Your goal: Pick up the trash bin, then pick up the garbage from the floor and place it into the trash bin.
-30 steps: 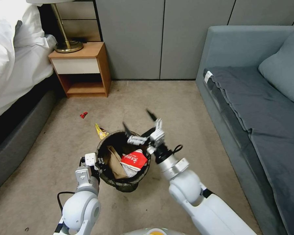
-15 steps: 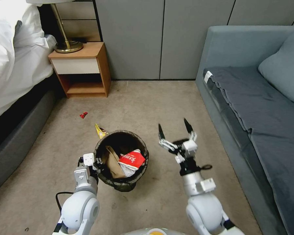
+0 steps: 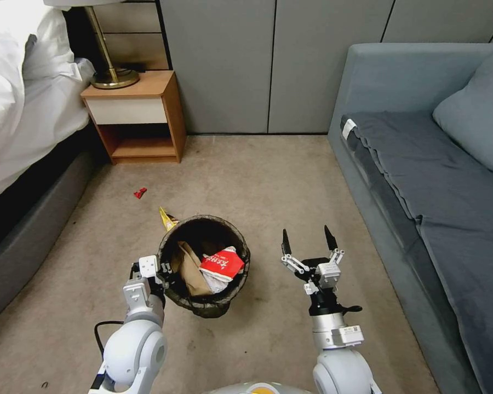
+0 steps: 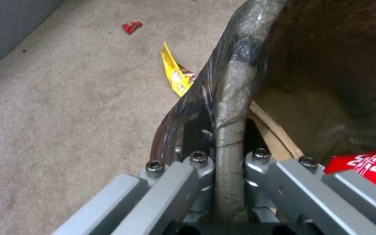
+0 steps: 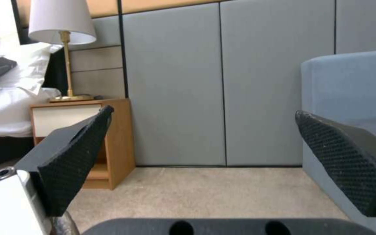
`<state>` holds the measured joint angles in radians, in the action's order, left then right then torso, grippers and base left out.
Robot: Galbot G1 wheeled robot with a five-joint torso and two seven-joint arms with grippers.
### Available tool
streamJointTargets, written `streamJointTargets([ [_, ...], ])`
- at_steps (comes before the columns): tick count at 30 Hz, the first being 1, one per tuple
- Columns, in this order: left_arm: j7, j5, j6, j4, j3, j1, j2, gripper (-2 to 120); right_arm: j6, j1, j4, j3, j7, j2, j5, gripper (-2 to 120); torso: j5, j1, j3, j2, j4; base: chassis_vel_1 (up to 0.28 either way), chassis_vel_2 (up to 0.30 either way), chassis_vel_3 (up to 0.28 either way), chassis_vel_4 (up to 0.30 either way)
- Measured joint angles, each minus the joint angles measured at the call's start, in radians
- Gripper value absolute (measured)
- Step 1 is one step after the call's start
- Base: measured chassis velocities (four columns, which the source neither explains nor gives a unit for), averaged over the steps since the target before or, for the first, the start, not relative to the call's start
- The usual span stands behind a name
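Observation:
The trash bin (image 3: 205, 307), round with a dark liner over its rim, is held just in front of me. My left gripper (image 3: 161, 272) is shut on its near-left rim; the left wrist view shows the fingers (image 4: 196, 163) clamping the liner-covered rim (image 4: 236, 75). Inside lie a brown paper bag (image 3: 187, 268) and a red-and-white wrapper (image 3: 222, 265). On the carpet beyond the bin are two pieces of garbage: a yellow foil wrapper (image 3: 168, 219) and a tiny red scrap (image 3: 140, 192). My right gripper (image 3: 308, 241) stands open and empty to the right of the bin, fingertips pointing away from me.
A wooden nightstand (image 3: 139, 117) with a brass lamp (image 3: 112, 76) stands at the back left beside the bed (image 3: 16, 109). A grey sofa (image 3: 422, 175) runs along the right. Open carpet lies between them, up to the grey wall panels.
My right gripper has pulled away from above the bin, swinging right and back toward me, staying open. The left gripper and bin have hardly moved.

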<state>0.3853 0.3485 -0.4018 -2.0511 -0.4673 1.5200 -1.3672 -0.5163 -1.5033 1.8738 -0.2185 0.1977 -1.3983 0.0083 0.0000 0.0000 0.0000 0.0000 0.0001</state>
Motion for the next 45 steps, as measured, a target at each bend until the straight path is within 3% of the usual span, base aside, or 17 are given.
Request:
streamJointTargets([
  [15,0.002,0.004,-0.008,-0.001,0.001,-0.007,0.004,0,0.011,0.022,0.002,-0.006,0.002,0.009,0.001,100,0.0001,0.000,0.000,0.000,0.0000,0.029,0.028,0.027,0.030],
  [45,0.001,-0.009,0.000,-0.016,-0.001,0.006,0.007,0,0.021,0.024,0.020,0.009,-0.017,0.014,-0.002,100,0.0001,0.000,0.000,0.000,0.0001,0.113,0.111,0.105,0.103],
])
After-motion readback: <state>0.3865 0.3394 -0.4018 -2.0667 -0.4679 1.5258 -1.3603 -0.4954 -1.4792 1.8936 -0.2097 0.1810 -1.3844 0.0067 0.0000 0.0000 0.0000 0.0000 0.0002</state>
